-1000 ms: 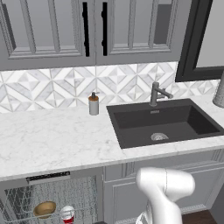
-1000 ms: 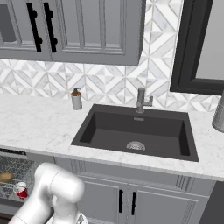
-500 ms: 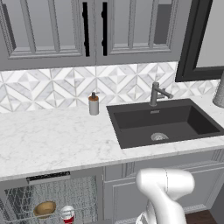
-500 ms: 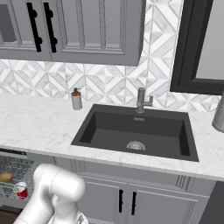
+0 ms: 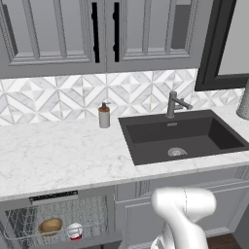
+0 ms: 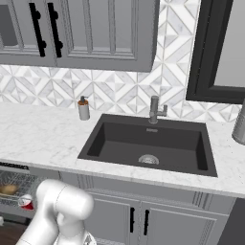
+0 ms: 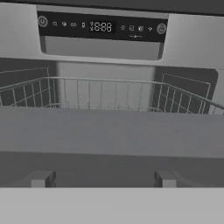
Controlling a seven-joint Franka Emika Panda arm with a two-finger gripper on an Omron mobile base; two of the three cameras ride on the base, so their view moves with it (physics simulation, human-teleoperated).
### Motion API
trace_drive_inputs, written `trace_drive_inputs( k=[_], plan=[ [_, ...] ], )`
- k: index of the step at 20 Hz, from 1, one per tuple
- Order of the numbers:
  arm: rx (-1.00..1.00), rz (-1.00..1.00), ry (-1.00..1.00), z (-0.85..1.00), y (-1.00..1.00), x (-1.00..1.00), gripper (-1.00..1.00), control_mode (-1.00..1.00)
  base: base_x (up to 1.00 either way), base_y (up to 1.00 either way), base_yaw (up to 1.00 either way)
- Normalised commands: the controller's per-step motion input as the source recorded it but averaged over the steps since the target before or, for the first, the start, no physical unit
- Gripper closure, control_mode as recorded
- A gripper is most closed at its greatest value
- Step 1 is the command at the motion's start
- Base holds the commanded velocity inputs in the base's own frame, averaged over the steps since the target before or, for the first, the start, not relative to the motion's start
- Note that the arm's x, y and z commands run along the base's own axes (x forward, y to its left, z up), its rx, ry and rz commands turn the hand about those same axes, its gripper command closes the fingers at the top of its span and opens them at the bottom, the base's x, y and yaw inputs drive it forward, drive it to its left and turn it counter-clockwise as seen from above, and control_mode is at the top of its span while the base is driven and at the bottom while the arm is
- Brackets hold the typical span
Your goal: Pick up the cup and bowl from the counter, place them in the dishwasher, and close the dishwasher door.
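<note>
Grey dishwasher door (image 7: pixel 112 131) lies just beyond the spread, empty gripper (image 7: pixel 103 178).

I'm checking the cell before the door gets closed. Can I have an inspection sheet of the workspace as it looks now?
Surface: white marble counter with a dark inset sink.
Job's things: bowl and red cup sit side by side in the wire rack of the dishwasher; the rack is exposed, the door not yet shut.
Clutter: soap dispenser by the backsplash; grey container at the right edge.
Grippers: gripper open, empty, facing the rack and control strip.
Cables: nothing seen.
Surroundings: faucet, grey upper cabinets, patterned tile backsplash, dark-framed window.
</note>
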Motion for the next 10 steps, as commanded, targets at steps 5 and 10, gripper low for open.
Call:
trace_drive_inputs(
  k=[5, 10],
  plan=[
    [0.03, 0.01, 0.00, 0.00, -0.69, 1.00, -1.00, -1.00, 0.00, 0.00, 0.00],
    [0.03, 0.02, 0.00, -0.01, -0.75, 1.00, -1.00, -1.00, 0.00, 0.00, 0.00]
  ],
)
